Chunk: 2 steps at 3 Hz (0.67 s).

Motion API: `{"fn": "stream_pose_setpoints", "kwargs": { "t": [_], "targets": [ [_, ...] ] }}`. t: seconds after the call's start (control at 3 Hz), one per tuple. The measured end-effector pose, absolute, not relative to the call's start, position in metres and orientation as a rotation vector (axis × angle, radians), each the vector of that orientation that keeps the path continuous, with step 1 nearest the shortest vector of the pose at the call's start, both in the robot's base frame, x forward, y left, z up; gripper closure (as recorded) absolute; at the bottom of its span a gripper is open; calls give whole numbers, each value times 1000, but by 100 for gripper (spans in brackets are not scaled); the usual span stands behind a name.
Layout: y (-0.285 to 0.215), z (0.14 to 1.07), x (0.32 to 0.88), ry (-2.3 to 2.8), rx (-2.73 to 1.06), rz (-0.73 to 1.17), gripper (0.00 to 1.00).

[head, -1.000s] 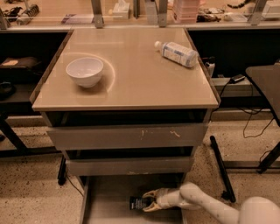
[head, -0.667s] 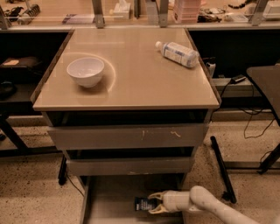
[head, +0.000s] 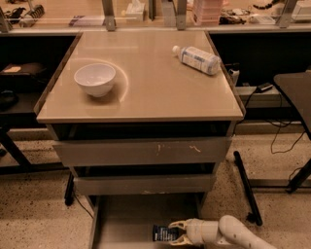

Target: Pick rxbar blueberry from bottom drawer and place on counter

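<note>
Early on: pale two-finger gripper [head: 176,232] just above pulled-out shallow grey metal bottom drawer [head: 126,219], at right end of small dark navy rxbar blueberry [head: 163,233]; bar held. Left to do: lift, set on glossy tan counter [head: 155,92].

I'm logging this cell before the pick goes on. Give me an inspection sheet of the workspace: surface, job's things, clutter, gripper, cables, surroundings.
Surface: counter, tan and glossy, carries two items.
Job's things: rxbar blueberry is held in the gripper just above the open bottom drawer; not yet on the counter.
Clutter: white bowl upright on the counter's left; clear bottle on its side at the back right.
Gripper: gripper just above the bottom drawer, at the bar's right end.
Cables: black cables trail on the floor right of the cabinet.
Surroundings: cluttered bench behind the counter; speckled floor around it.
</note>
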<state>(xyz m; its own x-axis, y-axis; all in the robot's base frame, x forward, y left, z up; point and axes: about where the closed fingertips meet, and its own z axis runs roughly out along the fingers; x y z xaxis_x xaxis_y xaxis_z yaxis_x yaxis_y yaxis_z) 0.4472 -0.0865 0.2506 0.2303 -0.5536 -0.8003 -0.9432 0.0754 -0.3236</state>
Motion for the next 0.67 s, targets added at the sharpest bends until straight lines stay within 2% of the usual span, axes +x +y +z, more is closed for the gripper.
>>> {"fn": "stream_pose_setpoints", "kwargs": {
  "t": [0.33, 0.67],
  "targets": [
    [-92, 315, 448, 1330, -1608, 439, 100],
    [-97, 415, 410, 1199, -1628, 362, 100]
  ]
}}
